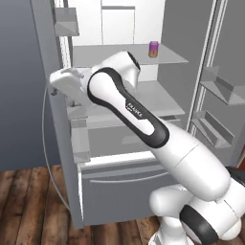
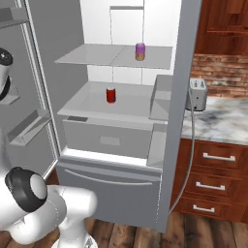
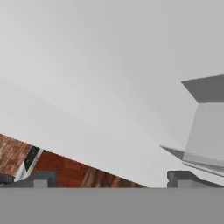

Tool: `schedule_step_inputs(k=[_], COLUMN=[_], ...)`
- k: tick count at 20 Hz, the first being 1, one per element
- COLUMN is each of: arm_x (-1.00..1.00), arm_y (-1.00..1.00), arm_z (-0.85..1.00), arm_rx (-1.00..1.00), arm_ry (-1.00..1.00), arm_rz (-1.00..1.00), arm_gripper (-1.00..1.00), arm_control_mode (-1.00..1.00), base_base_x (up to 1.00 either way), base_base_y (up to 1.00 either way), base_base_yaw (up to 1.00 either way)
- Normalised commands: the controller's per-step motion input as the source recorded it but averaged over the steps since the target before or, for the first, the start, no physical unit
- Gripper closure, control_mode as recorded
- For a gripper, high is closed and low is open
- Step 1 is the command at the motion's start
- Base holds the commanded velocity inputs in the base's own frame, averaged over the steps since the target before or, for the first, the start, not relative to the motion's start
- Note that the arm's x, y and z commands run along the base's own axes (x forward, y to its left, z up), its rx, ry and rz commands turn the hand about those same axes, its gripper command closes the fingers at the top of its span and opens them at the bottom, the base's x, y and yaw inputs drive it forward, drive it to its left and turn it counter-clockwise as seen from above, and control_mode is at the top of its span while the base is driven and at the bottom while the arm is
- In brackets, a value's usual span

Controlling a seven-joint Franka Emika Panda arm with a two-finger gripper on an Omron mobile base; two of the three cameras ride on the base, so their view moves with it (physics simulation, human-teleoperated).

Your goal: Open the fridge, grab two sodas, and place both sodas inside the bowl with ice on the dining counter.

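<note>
The fridge (image 1: 124,186) stands with both doors swung wide, showing its white interior and grey shelves (image 2: 111,193). A purple soda (image 1: 153,49) stands on the upper shelf (image 2: 140,51). A red soda (image 2: 111,95) stands on the shelf below, and my arm covers that spot in the left base view. My gripper (image 1: 52,87) is up beside the left door's edge, well left of both cans. Its fingertips (image 3: 41,178) stand far apart with nothing between them; the gripper (image 3: 113,179) is open and faces a flat grey door panel. The bowl and the dining counter are out of view.
Door bins (image 1: 220,91) jut from the left door, and one bin (image 3: 205,122) is close ahead of the hand. A toaster (image 2: 196,94) sits on a marble counter (image 2: 220,121) right of the fridge, above wooden drawers (image 2: 210,184). The floor is wood.
</note>
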Motion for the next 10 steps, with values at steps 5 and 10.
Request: schedule_step_inputs(k=[5,10], arm_x=[-0.01,0.0], arm_y=[-0.81,-1.0], arm_z=[0.28,0.07], arm_rx=[-0.05,-0.05], arm_ry=[-0.19,-0.1], arm_rz=[0.0,0.0], arm_gripper=[-1.0,-1.0], arm_control_mode=[-1.0,-1.0], base_base_x=[0.0,0.0], base_base_y=[0.0,0.0], base_base_yaw=[0.0,0.0])
